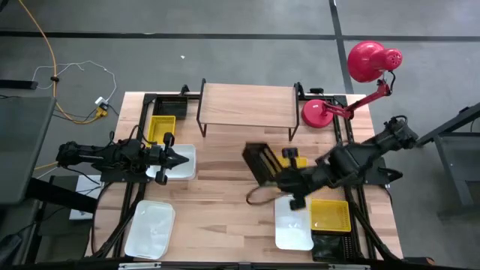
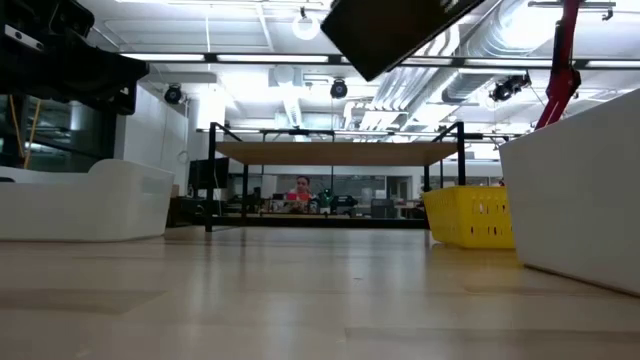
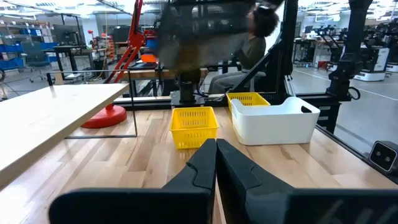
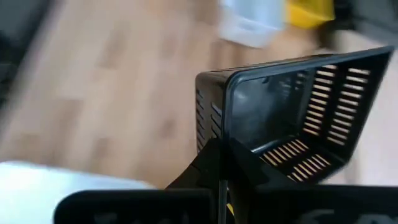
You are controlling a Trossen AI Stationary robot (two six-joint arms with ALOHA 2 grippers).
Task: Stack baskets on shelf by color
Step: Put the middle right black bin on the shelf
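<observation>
High view shows my right gripper (image 1: 279, 178) pinched shut on the rim of the black basket (image 1: 262, 162), carried tilted above mid-table, in front of the shelf (image 1: 247, 105). I worry that thin edge grip could let it swing or slip, clipping the shelf edge.

Floor (image 1: 247, 19): grey concrete | ceiling (image 2: 250, 25): white, bright lamps | back: benches (image 2: 330, 208), seated person (image 2: 301, 192) | cable (image 1: 45, 45): orange
</observation>
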